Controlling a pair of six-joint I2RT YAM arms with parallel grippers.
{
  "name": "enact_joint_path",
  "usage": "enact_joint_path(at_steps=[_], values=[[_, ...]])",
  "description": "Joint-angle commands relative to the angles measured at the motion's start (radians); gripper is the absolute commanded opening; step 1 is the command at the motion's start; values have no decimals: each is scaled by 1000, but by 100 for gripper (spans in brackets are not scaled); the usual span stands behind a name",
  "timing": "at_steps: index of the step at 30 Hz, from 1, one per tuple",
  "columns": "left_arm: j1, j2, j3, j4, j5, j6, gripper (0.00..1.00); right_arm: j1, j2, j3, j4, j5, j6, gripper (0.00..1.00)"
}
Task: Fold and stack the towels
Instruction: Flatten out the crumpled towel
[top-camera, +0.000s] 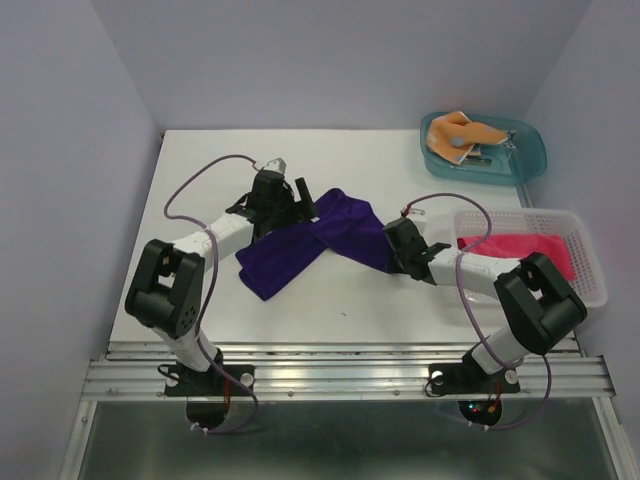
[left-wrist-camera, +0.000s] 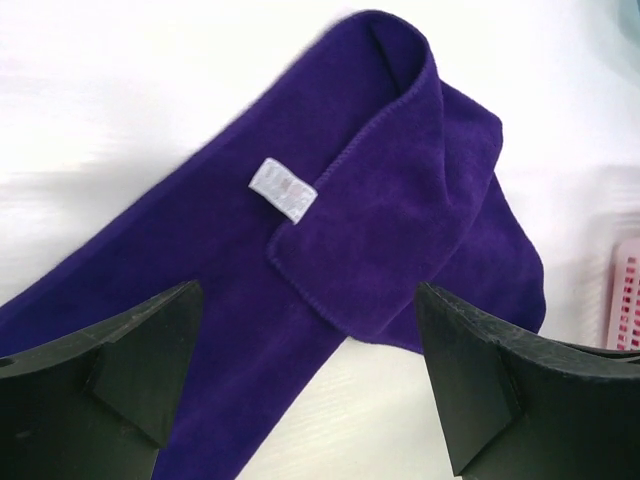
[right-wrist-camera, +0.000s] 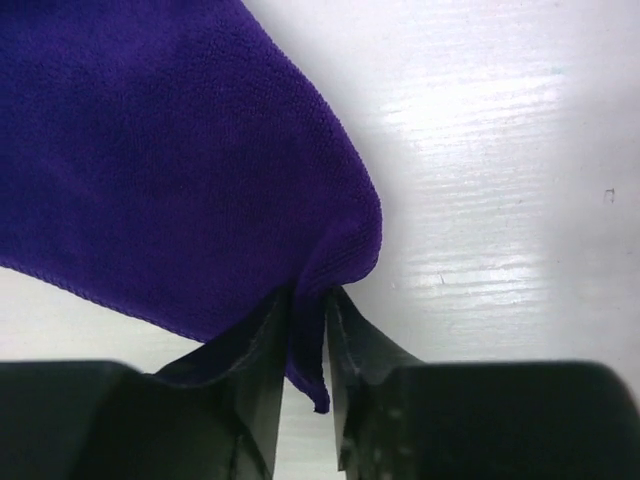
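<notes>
Right gripper (right-wrist-camera: 308, 312): closed on a corner hem of the purple towel (right-wrist-camera: 150, 140), pinching a thin edge of cloth low over the white table (right-wrist-camera: 500, 200). Left gripper (left-wrist-camera: 305, 300): spread wide, holding nothing, poised above the opposite end of the same towel, over a flap turned back on itself next to a small white label (left-wrist-camera: 283, 189). Purple towel: lying bent and rumpled at mid-table between the two arms, not yet flat. Judged step: straightening before the first fold. Keep the right pinch firm; draw outward slowly to take up slack without dragging the whole cloth. Lower the left fingers over the turned-back flap, close on a single layer at the hem, and unroll it away from the right gripper. Pull both ends level to set the long edges parallel before folding. Avoid grasping two layers, likely to lock in the crease. Pink-red towel (top-camera: 520, 245): resting in the white basket (top-camera: 592, 292) at right. Orange dotted towel (top-camera: 452, 135): bunched in the teal tray (top-camera: 535, 150) at the far right corner. Attend to these only after the purple one.
</notes>
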Motion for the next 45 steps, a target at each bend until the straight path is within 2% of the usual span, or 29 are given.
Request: enact_joint_path(at_steps=[1,3,6,9,16,20,22,23,25,26,28,29,32,33,40,45], values=[[-29,103,108,19,97,77,99,-6,33,-8,23,19,21,25],[-32,157,154,6,91,76,98,-9,29,-14,25,17,18,15],[-32,203,191,-13,73,77,92,-13,22,-28,28,22,17,5],[-34,246,222,-39,56,80,85,-22,21,-31,22,27,14,4],[-34,301,254,-74,-10,80,84,-25,30,-31,23,19,9,3],[-37,337,272,-74,30,83,77,-25,35,-30,22,17,5,3],[-42,340,269,-70,39,82,71,-27,39,-27,20,17,6,3],[-46,338,268,-68,41,80,62,-27,41,-24,22,17,6,3],[-46,331,260,-57,47,76,54,-27,41,-22,20,14,5,3],[-46,326,256,-56,44,71,45,-25,42,-22,22,13,3,3],[-48,314,252,-53,41,71,37,-25,44,-22,20,13,-2,3],[-48,311,252,-53,38,73,26,-27,47,-22,19,14,-2,3],[-48,291,251,-53,22,80,12,-25,49,-19,10,21,-6,2],[-48,283,249,-53,19,82,0,-27,46,-19,8,24,-5,1],[-48,204,223,-48,10,97,0,-27,9,-8,2,19,-26,1],[-57,96,154,-2,25,80,0,-27,-71,-4,19,-50,-64,1]])
